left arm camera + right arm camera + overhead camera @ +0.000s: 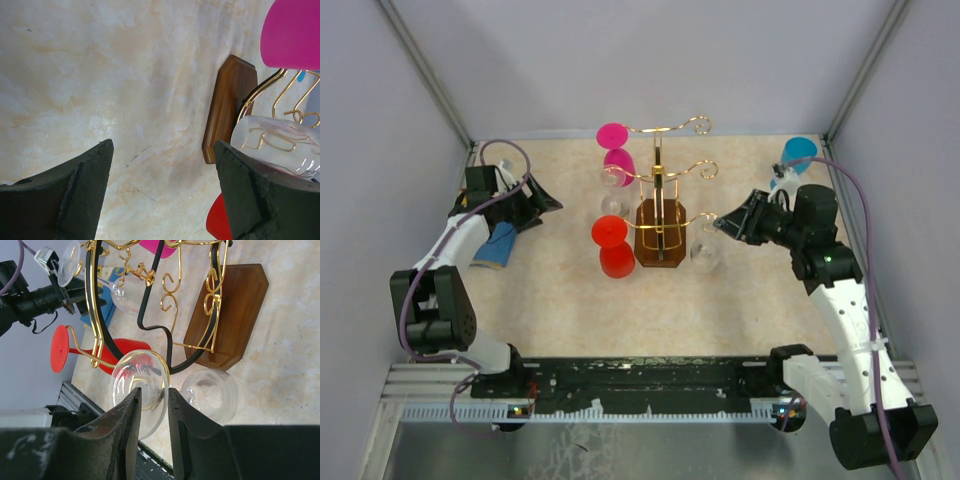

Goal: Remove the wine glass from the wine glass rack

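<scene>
The gold wire wine glass rack (pixel 660 190) stands mid-table on its brown wooden base (pixel 660 250). A clear wine glass (pixel 705 252) hangs from the rack's right arm. My right gripper (pixel 720 222) is at that glass's foot. In the right wrist view its fingers (pixel 131 415) stand narrowly apart at the clear foot disc (pixel 145 375), with the bowl (pixel 210 395) just to the right. The gripper (pixel 152 396) is partly open at the foot. My left gripper (pixel 545 205) is open and empty left of the rack. It hangs over bare table in the left wrist view (pixel 162 150).
A magenta glass, another clear glass (pixel 613 205) and a red glass (pixel 610 245) hang on the rack's left side. A blue cloth (pixel 500 243) lies by the left arm. A blue glass (pixel 798 152) stands at the back right. Walls enclose the table.
</scene>
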Robot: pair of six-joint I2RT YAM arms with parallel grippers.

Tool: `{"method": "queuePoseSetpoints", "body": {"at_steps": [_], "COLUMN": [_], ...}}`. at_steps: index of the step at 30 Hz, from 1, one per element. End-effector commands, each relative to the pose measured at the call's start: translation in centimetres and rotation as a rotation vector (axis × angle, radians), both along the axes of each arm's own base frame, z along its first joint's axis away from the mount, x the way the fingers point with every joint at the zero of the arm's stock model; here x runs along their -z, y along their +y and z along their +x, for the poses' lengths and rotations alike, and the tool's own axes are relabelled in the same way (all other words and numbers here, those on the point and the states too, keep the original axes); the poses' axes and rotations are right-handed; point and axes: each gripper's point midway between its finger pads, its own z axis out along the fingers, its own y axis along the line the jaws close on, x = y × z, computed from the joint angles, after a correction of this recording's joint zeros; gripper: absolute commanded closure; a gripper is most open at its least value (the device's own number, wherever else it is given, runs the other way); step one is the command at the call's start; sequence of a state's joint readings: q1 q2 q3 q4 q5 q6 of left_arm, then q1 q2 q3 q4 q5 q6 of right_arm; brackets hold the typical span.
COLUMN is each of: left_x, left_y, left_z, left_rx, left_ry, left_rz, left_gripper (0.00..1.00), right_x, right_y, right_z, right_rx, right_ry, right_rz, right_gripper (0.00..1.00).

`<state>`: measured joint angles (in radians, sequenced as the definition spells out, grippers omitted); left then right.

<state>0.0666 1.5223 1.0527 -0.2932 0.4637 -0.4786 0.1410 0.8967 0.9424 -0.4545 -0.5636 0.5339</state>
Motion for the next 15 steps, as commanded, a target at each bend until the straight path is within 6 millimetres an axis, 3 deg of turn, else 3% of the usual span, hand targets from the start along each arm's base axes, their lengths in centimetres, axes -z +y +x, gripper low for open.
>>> {"method": "queuePoseSetpoints", "body": {"at_steps": [1,10,15], "left_x": [-0.95,-0.89,-0.93], "left_y": [-0.48,-0.6,-0.63], "left_z": [-0.02,-0.1,-0.08], "left_rx": [0.014,0.018,0.018], "left_ry": [-0.035,-0.034,-0.035], "left_rz": [-0.006,-0.003,-0.004], "left_gripper": [0.13,0.13,0.13], "right_x": [-2.24,-2.22,-2.22], "right_y": [0.0,-0.31,-0.28], "right_z": [-0.17,-0.32,-0.48], "right_rx": [-0.011,0.003,0.0], "right_ry": [-0.086,-0.09,-0.09], "right_rz": [0.003,-0.01,-0.01], "right_gripper": [0.71,0.69,0.8]}}
